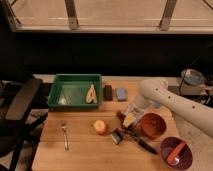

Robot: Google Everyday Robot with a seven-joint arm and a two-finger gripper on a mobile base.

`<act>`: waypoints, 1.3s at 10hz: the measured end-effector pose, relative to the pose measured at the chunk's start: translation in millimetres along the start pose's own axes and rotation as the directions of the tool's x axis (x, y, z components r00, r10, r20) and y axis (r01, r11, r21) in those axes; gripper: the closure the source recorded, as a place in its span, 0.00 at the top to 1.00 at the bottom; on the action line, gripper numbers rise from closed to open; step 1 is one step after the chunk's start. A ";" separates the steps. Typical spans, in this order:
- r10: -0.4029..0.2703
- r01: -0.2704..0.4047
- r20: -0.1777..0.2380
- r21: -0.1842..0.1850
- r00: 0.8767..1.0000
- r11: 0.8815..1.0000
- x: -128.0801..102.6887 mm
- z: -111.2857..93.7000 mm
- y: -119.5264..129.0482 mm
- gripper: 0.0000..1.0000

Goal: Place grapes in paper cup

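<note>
Matt pale wooden table, smooth green plastic bin, shiny metal fork, glossy orange bowl, smooth white arm shell, pale matt gripper low over the table beside the orange bowl

I'm looking at what seems an office workspace: a black swivel chair beside a wooden table, with window frames behind. My gripper hangs low over the table, beside the orange bowl.

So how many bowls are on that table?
2. An orange bowl sits right of centre, beside the robot's claw; a purple bowl is at the near right corner. The arm may hide something small.
</note>
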 end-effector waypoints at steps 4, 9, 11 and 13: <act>0.026 -0.027 -0.040 -0.028 0.999 0.999 7.6 25.0 -1.4 0.65; 0.012 -0.018 -0.087 -0.067 0.996 0.998 20.2 47.6 8.7 0.26; 0.002 -0.004 -0.066 -0.041 0.998 0.999 18.1 38.9 9.6 0.05; -0.012 0.012 -0.039 -0.007 0.999 1.000 14.7 22.3 10.5 0.00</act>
